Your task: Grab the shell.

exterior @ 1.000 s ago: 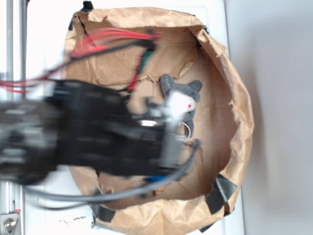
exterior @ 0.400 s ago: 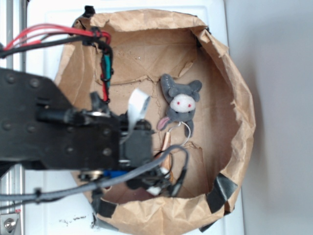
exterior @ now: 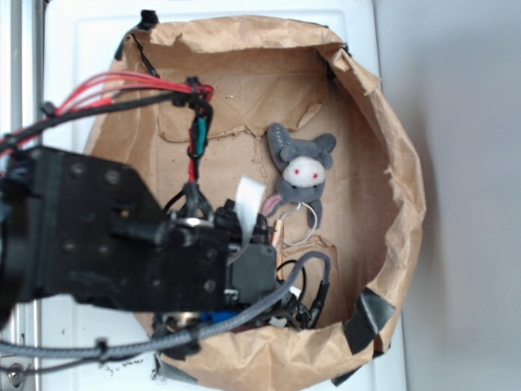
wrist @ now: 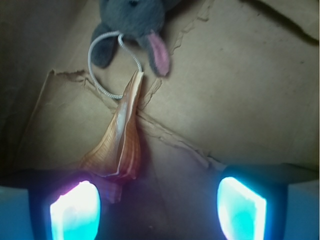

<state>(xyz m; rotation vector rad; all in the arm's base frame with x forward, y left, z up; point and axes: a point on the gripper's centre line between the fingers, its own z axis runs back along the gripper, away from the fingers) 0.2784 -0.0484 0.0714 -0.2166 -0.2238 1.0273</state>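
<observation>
Still lining up on the shell, fingers spread wide, nothing pinched. Needs shifting left, then lowering to close, clear of the plush toy.

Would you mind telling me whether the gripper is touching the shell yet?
Cannot tell. In the wrist view the shell runs down beside one fingertip of the open gripper, and its wide end overlaps that finger.

Exterior view: looks straight down from above onto paper bag, my arm filling lower left. Wrist view: rides just behind my gripper, close to bag floor, facing forward past my fingertips. Shared between views: plush toy, shell, torn brown paper floor.
</observation>
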